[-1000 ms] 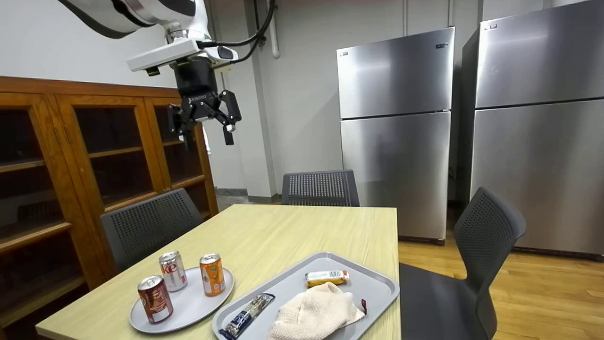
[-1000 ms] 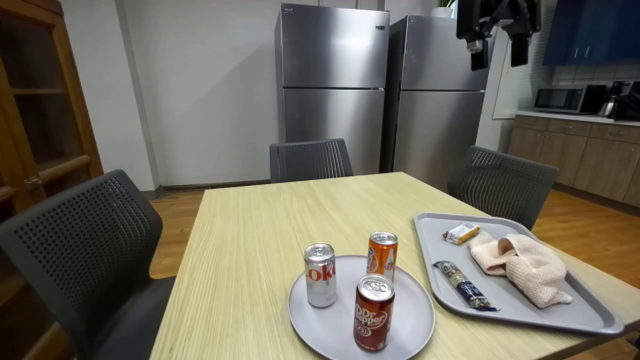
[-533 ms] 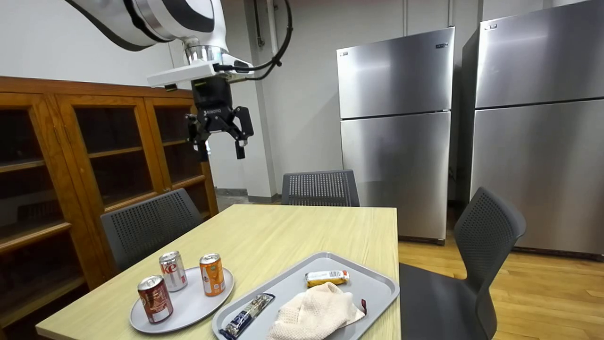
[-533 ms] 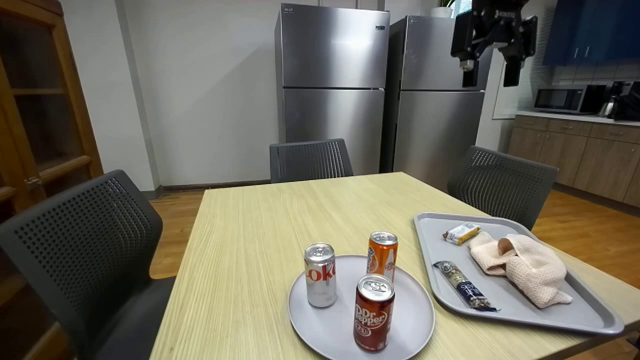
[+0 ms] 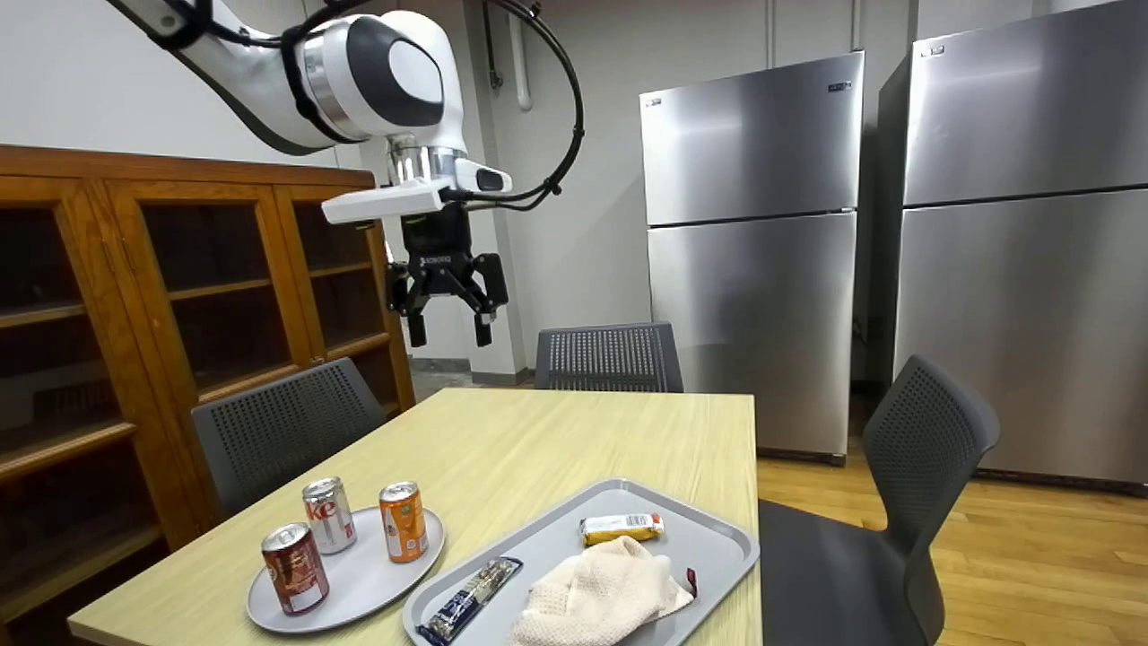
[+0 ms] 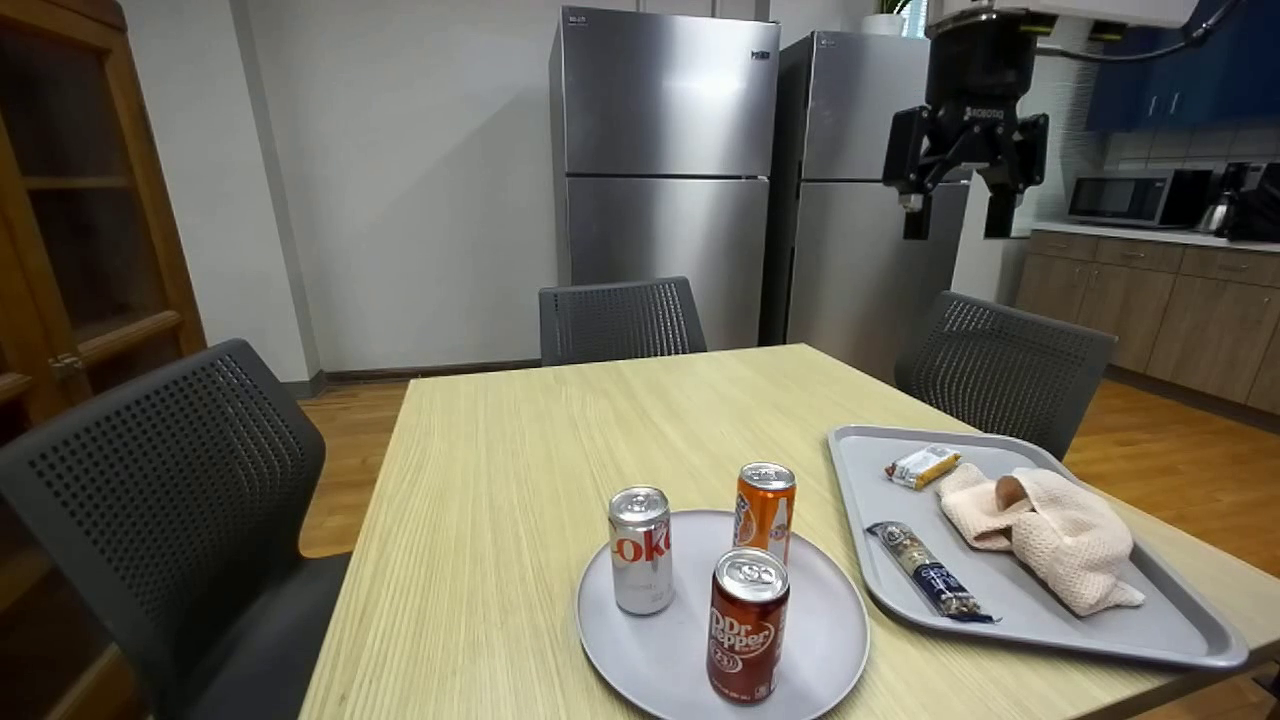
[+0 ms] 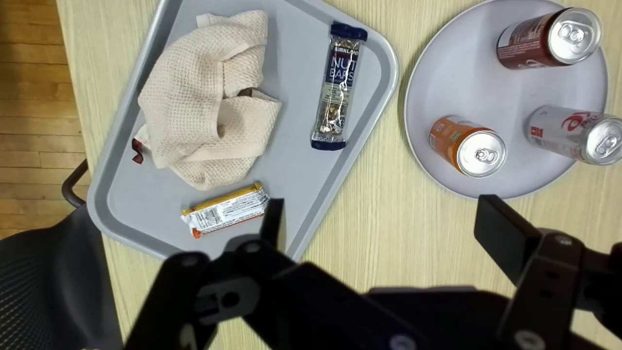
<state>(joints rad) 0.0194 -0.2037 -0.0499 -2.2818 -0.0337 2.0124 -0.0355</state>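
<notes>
My black gripper (image 5: 450,333) hangs well above the table in both exterior views, its fingers wide apart with nothing between them. From the wrist view, the jaws straddle bare wood between a grey tray (image 7: 320,206) and a round plate (image 7: 423,170). An orange can (image 7: 447,138), a silver Coke can (image 6: 641,575) and a dark red Dr Pepper can (image 6: 745,640) stand on the plate. The tray bears a nut bar (image 7: 337,87), a yellow-and-white wrapped bar (image 7: 228,210) and a crumpled cream cloth (image 7: 194,97). A dark red wrapper end (image 7: 137,150) pokes out from under the cloth; the rest is hidden.
Dark chairs (image 5: 610,357) stand around the wooden table (image 5: 574,431). A wooden cabinet (image 5: 206,287) with glass doors lines one wall. Two steel refrigerators (image 6: 665,130) are behind the table, and a counter with a microwave (image 6: 1125,197) is farther off.
The arm has come down and, in an exterior view, shifted rightward; elsewhere it shifts slightly left while lowering. Its fingers stay apart. The cans, bars and cloth have not moved.
</notes>
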